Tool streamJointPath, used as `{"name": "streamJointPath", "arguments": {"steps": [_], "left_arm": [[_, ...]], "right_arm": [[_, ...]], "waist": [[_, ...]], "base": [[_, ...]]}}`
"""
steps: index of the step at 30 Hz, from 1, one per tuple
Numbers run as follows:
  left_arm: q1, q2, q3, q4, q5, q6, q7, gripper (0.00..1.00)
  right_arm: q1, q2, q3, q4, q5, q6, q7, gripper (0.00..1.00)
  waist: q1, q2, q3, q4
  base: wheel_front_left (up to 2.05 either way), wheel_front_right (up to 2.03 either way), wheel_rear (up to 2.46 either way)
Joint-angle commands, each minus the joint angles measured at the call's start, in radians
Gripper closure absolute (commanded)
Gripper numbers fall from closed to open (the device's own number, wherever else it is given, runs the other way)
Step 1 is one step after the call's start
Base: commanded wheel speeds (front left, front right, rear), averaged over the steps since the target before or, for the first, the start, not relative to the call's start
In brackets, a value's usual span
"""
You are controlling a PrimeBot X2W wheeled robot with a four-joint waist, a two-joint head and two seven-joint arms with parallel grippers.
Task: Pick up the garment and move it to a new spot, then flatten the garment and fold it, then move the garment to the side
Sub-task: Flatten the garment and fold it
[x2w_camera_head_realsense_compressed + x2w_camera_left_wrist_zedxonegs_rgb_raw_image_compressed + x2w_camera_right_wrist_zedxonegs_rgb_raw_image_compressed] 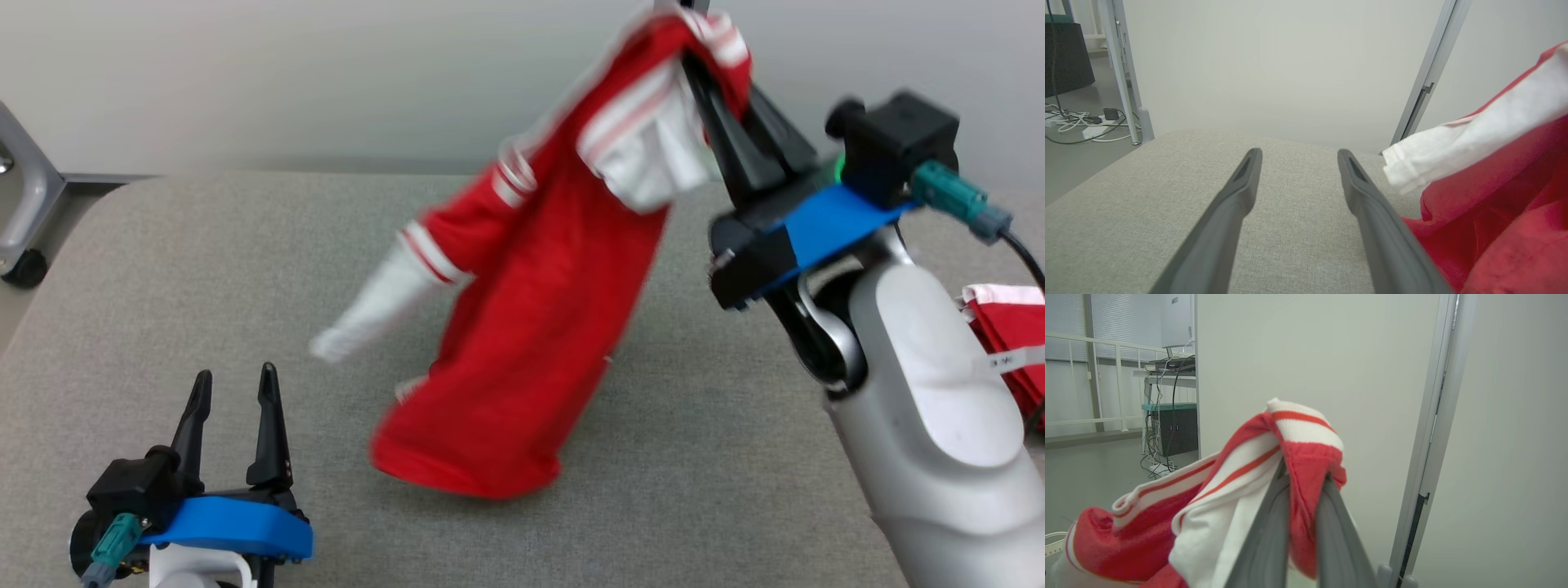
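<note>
The first step, carrying, looks to be in hand. The right gripper [1305, 479] has its fingers clenched on the garment [531, 327] at its striped trim, dangling it above the table [163, 269]. Left of the garment, the left gripper [235, 382] waits with fingers released. Next, it should probably be lowered gently so the cloth spreads.
</note>
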State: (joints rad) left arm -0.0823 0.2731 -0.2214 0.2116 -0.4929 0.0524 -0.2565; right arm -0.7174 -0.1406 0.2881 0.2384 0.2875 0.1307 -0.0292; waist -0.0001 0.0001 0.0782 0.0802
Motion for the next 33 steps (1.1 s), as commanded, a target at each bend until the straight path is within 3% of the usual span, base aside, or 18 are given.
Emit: {"name": "streamJointPath", "arguments": {"steps": [1, 12, 13, 14, 15, 19, 22, 33], "left_arm": [[-0.014, -0.003, -0.003, -0.007, 0.000, 0.002, 0.000, 0.00], [-0.090, -0.018, -0.028, 0.007, 0.009, -0.016, -0.002, 0.00], [-0.094, -0.019, -0.030, 0.011, 0.010, -0.019, -0.003, 0.00], [-0.094, -0.019, -0.030, 0.011, 0.010, -0.019, -0.003, 0.00], [-0.098, -0.020, -0.032, 0.017, 0.010, -0.022, -0.003, 0.00], [-0.103, -0.020, -0.031, 0.036, 0.010, -0.026, -0.005, 0.00], [-0.092, -0.018, -0.027, 0.048, 0.010, -0.028, -0.006, 0.00], [-0.080, -0.021, -0.019, 0.049, 0.010, -0.035, -0.009, 0.00]], "right_arm": [[0.032, -0.020, -0.020, 0.031, 0.004, 0.000, 0.004, 1.00], [0.140, -0.124, -0.188, 0.365, -0.009, 0.000, -0.097, 1.00], [0.145, -0.128, -0.195, 0.395, -0.015, 0.000, -0.090, 0.26], [0.145, -0.128, -0.195, 0.395, -0.015, 0.000, -0.090, 0.26], [0.147, -0.131, -0.203, 0.416, -0.022, 0.000, -0.093, 0.00], [0.165, -0.136, -0.227, 0.478, -0.036, 0.000, -0.053, 0.00], [0.189, -0.125, -0.215, 0.451, -0.056, 0.000, -0.009, 0.00], [0.358, -0.045, 0.028, 0.061, -0.074, 0.000, 0.251, 0.00]], "waist": [[0.0001, -0.0001, 0.020, 0.010], [0.0001, -0.0001, 0.127, 0.039], [0.0001, -0.0001, 0.129, 0.040], [0.0001, -0.0001, 0.129, 0.040], [0.0001, -0.0001, 0.129, 0.040], [0.0001, -0.0001, 0.108, 0.032], [0.0001, -0.0001, 0.083, 0.023], [0.0001, -0.0001, 0.062, 0.016]], "base": [[0.00, 0.00, 0.00], [0.00, 0.00, 0.00], [0.00, 0.00, 0.00], [0.00, 0.00, 0.00], [0.00, 0.00, 0.00], [0.00, 0.00, 0.00], [0.00, 0.00, 0.00], [0.00, 0.00, 0.00]]}}
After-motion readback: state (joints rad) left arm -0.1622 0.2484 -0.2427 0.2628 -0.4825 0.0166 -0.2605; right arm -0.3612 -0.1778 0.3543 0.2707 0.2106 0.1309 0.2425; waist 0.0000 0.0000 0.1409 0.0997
